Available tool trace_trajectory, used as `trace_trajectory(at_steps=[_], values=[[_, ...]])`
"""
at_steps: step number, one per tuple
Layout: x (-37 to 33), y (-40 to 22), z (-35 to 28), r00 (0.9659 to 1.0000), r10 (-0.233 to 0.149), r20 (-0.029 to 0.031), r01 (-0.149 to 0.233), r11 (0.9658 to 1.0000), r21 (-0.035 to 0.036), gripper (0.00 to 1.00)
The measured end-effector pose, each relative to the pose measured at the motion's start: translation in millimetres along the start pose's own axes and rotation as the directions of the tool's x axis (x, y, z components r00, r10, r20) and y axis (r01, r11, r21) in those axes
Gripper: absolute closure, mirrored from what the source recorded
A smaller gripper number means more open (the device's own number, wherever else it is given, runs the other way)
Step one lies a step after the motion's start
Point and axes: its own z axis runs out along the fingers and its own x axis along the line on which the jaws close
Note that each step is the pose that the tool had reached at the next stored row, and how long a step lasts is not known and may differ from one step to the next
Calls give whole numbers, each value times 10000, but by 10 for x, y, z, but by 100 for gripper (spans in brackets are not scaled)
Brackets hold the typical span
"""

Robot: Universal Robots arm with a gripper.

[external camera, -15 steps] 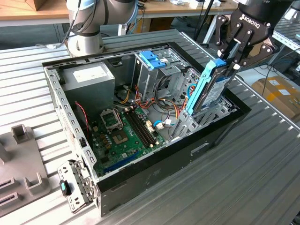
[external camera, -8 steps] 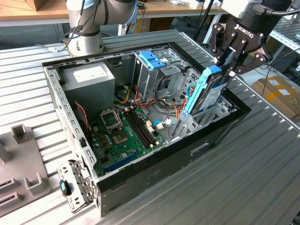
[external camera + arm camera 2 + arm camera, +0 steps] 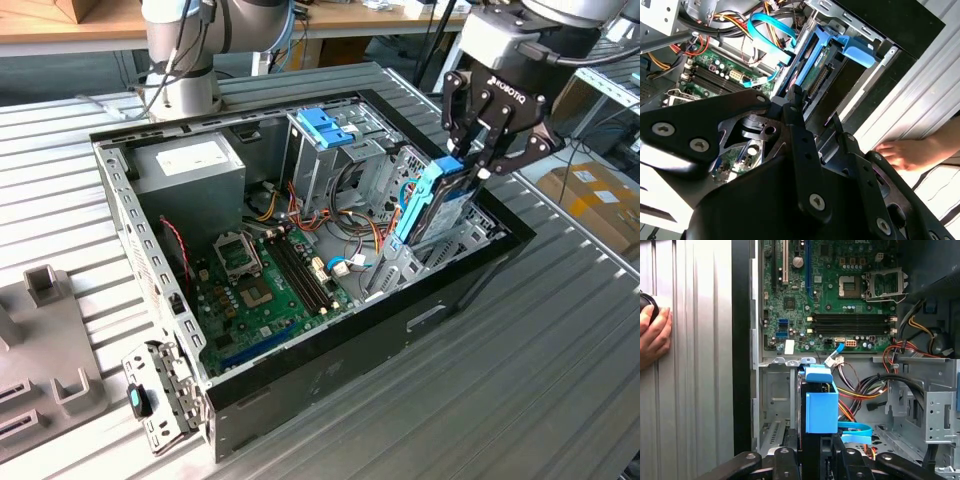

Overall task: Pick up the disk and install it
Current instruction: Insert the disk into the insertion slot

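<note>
Gripper [image 3: 476, 162] is clamped on the disk [image 3: 432, 208], gripping its upper end and holding it on edge, tilted, probably so the blue rails line up with the bay [image 3: 772, 405]. The disk hangs directly beneath the fingers, partly inside the case [image 3: 330, 385], near the motherboard [image 3: 262, 290]. A hand [image 3: 654, 335] rests outside.

Bay is only partly filled by the disk [image 3: 440, 212] — hemmed by cable bundle [image 3: 372, 230] and case wall [image 3: 500, 250]. Room is left open over the motherboard [image 3: 255, 285]; a person's hand [image 3: 655, 335] is rested just outside the case.
</note>
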Motion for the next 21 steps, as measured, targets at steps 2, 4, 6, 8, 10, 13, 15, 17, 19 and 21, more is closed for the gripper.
trace_trajectory(at_steps=[2,4,6,8,10,13,15,17,19,21], values=[[-2,3,90,10000,0,1,0,10000,0,65],[-3,4,147,10000,0,1,0,10000,-1,65],[-4,6,214,10000,0,1,0,10000,0,65],[-5,7,257,10000,0,1,0,10000,0,65],[-5,8,298,10000,0,1,0,10000,0,65],[-6,8,311,10000,0,-1,0,10000,-1,65],[-5,8,311,10000,0,-3,0,10000,0,65],[-6,8,311,10000,0,-3,0,10000,0,58],[-6,8,311,10000,0,-4,0,10000,0,52],[-6,8,317,10000,0,-3,0,10000,0,52]])
